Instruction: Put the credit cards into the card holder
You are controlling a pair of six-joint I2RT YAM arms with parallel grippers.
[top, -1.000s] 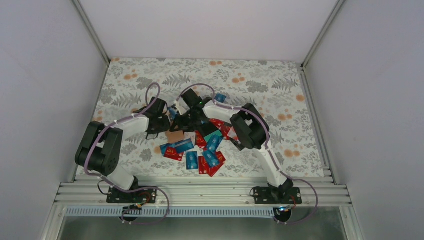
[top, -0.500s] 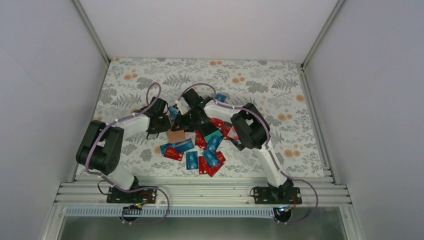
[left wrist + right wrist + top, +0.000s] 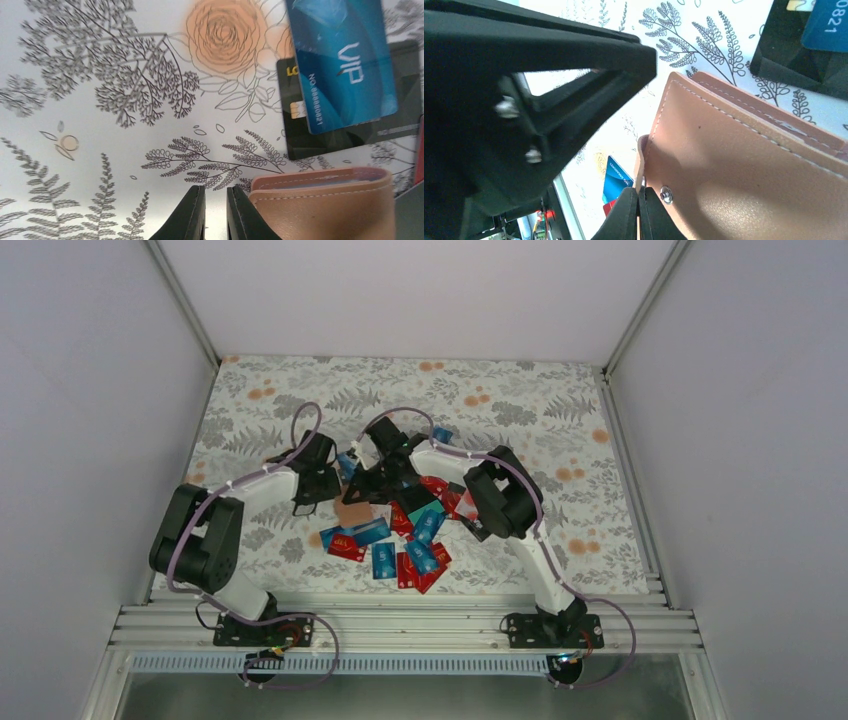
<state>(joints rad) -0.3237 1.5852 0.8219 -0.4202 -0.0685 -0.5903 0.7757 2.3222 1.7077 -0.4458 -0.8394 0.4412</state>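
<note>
- Right gripper (image 3: 638, 196) stays clamped on the card holder (image 3: 734, 170) edge, centre of the overhead frame.
- Left gripper (image 3: 215, 194) barely parted, empty, just clear of its side.
- Credit cards (image 3: 405, 545) unmoved.

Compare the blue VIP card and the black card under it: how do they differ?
The blue VIP card lies on top; the black card lies underneath, partly covered. The blue VIP card stands lengthwise in the picture, the black card crosswise. Only the black card shows a gold chip. Both lie flat, outside the card holder.
</note>
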